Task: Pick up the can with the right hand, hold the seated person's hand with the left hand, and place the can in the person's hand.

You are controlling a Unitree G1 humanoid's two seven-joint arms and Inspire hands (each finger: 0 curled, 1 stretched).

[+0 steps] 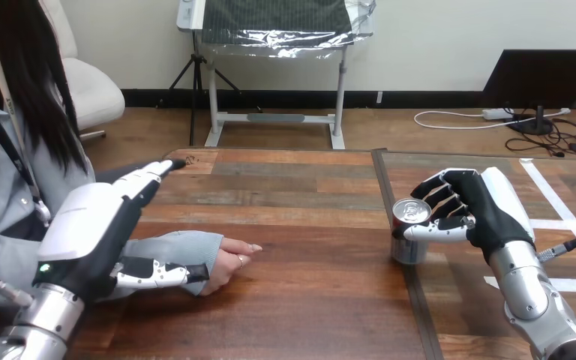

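At three o'clock the right hand (487, 208), clamped on the short silver metal can (407, 253), looks ready to lift; the straight-fingered left hand (94, 225) hasn't clasped the person's hand (229, 259).

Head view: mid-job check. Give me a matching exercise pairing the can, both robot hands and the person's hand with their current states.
Things:
1. can
2. left hand
3. right hand
4. person's hand

States:
A. resting on the table, holding nothing
B. fingers curled round the can
C. upright, silver top facing up
D. fingers straight, over the person's sleeve

Pairs: 1-C, 2-D, 3-B, 4-A
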